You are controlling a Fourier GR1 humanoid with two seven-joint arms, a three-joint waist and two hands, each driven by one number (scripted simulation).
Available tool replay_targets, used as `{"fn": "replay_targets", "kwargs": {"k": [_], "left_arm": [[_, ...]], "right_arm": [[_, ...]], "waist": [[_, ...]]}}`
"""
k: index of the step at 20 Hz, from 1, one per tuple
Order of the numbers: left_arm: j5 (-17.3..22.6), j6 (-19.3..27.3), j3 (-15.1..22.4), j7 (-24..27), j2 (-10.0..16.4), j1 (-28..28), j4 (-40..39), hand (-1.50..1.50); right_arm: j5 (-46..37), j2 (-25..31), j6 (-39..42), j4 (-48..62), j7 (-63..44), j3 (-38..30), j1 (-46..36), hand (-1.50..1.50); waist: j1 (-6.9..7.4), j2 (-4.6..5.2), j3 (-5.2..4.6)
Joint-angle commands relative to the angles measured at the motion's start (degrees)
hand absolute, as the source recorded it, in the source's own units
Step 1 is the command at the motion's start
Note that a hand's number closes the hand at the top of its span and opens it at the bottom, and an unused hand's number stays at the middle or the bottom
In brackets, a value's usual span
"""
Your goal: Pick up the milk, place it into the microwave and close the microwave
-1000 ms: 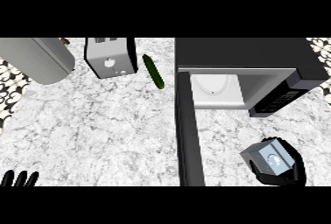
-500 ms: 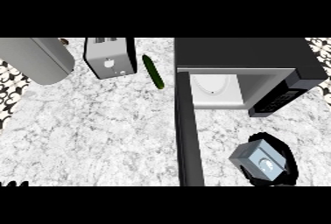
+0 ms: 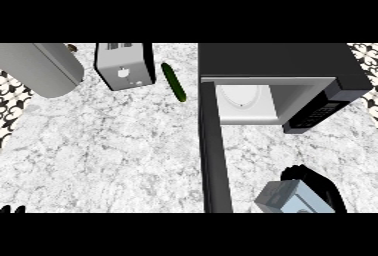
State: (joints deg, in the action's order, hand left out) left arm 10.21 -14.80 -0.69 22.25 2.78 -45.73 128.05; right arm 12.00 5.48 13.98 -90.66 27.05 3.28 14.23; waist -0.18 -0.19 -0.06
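The milk carton (image 3: pixel 289 198), pale blue-grey with a gabled top, is at the lower right, just right of the open door. My right hand (image 3: pixel 319 181) is black and curls round its far side, shut on it. The microwave (image 3: pixel 280 60) stands at the upper right with its cavity open, and a white turntable (image 3: pixel 241 97) shows inside. Its black door (image 3: pixel 214 150) swings out towards me as a long dark bar. Of my left hand (image 3: pixel 10 209), only straight fingertips poke up at the lower left edge, far from the carton.
A silver toaster (image 3: pixel 124 66) stands at the back, with a green cucumber (image 3: pixel 174 82) lying to its right. A large grey rounded appliance (image 3: pixel 38 67) fills the back left corner. The microwave's control panel (image 3: pixel 319 111) juts out at the right.
My right hand has brought the milk carton down and a little left, closer to the door's lower end. My left hand has sunk almost out of view at the lower edge.
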Motion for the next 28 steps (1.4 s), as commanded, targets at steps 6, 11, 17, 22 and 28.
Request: {"fn": "replay_targets", "kwargs": {"k": [6,11,17,22,28], "left_arm": [[1.45,-3.48,-3.0,2.26,-0.74,-1.78,-2.42,-1.5],[7.14,-4.81,-8.73,-1.03,2.14,-0.61,-1.39,-1.5],[5.51,-8.97,-10.63,5.64,1.49,-2.85,-5.37,-1.5],[3.99,-7.66,-8.58,2.66,-0.49,-1.46,-4.17,-1.5],[4.75,-9.2,-12.29,2.78,0.37,3.19,-9.57,-1.5]], "right_arm": [[-2.52,-3.65,-7.16,-10.59,-9.48,3.63,0.48,1.5],[-6.17,-5.43,-20.95,-8.46,-9.98,12.03,-6.92,1.5],[-11.43,-5.47,-29.57,0.69,-12.67,7.92,-18.27,1.5],[-9.74,-5.46,-33.46,15.49,-12.93,2.14,-29.19,1.5],[-7.56,-4.09,-28.41,30.97,-5.38,-5.9,-36.45,1.5]], "waist": [[0.51,0.1,0.05],[0.69,0.18,0.06],[1.25,0.16,0.04],[1.53,0.33,0.08],[1.23,0.36,0.08]]}}
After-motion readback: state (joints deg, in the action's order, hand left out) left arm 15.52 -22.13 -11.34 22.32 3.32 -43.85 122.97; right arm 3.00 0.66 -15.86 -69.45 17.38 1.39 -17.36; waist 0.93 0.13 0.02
